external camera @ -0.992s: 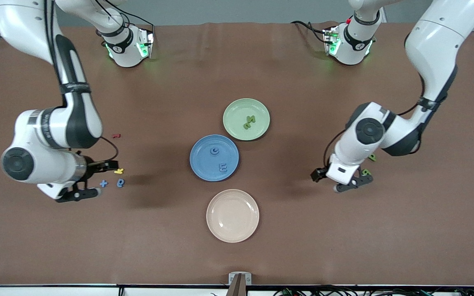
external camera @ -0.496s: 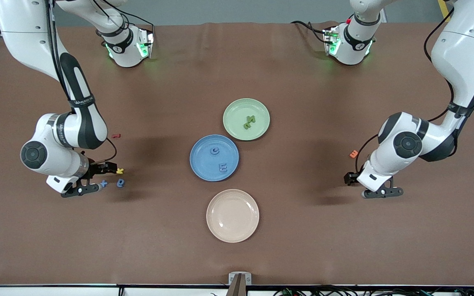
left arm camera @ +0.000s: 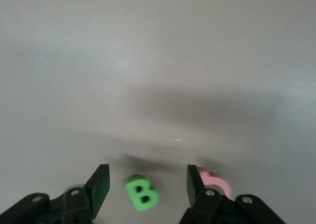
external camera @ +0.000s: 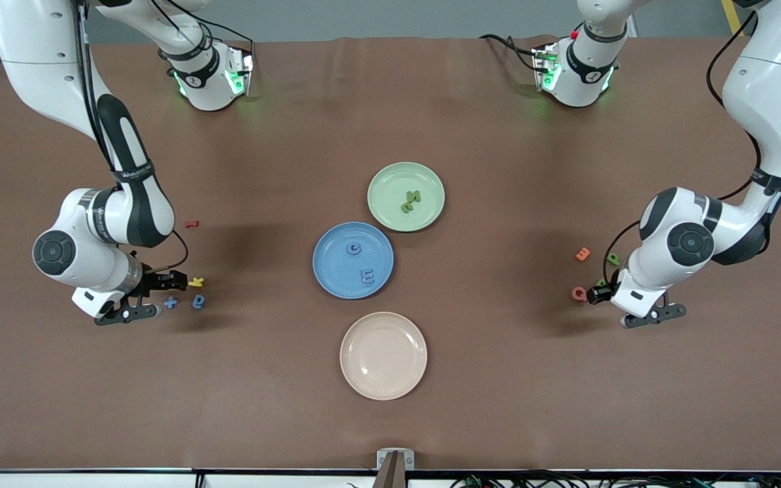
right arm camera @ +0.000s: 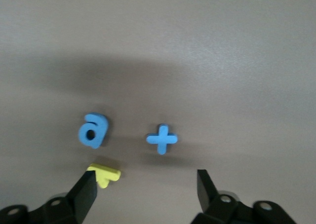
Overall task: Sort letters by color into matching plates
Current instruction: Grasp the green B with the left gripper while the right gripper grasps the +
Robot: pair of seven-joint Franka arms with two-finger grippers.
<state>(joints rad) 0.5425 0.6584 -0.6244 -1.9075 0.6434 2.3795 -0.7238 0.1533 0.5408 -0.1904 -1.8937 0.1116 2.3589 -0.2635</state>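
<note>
Green B (left arm camera: 142,196) between spread left gripper (left arm camera: 147,184) fingers, half-hidden from front; right gripper (right arm camera: 146,190) wide, empty.

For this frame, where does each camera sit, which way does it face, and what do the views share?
Front view: high across the table, facing both arms and the blue plate, green plate and cream plate.
Left wrist view: looks down past the left gripper, open jaws straddling the green B, pink letter beside.
Right wrist view: looks down past the right gripper, jaws open, at the blue plus, blue a and yellow piece.
Front view shares those letters.
</note>
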